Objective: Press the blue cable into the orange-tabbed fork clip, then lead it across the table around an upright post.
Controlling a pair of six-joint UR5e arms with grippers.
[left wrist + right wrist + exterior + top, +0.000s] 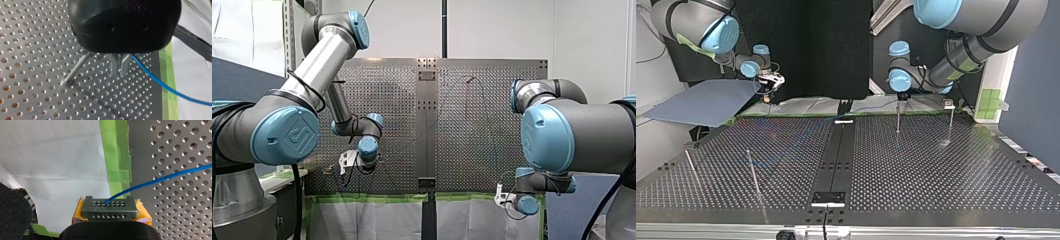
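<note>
The blue cable [162, 85] runs from my left gripper [120, 71] out over the table's green-taped edge. The metal fingers [117, 65] of this black gripper are shut on the cable, just above the perforated plate and beside an upright post [75, 69]. My right gripper [109, 203] has yellow pads and is shut on the cable's other stretch [160, 180], which leads out over the plate. In the top view my left gripper [902, 98] hangs over a post [897, 117] at the far edge. A small clip head on a stem [948, 104] stands to that post's right.
Two more thin posts [753, 172] [690, 167] stand at the top view's near left. A black centre rail [836, 150] splits the perforated table. Green tape [117, 157] and white sheeting [55, 157] line the edge by the arms. A blue board [701, 102] lies beyond the far left corner.
</note>
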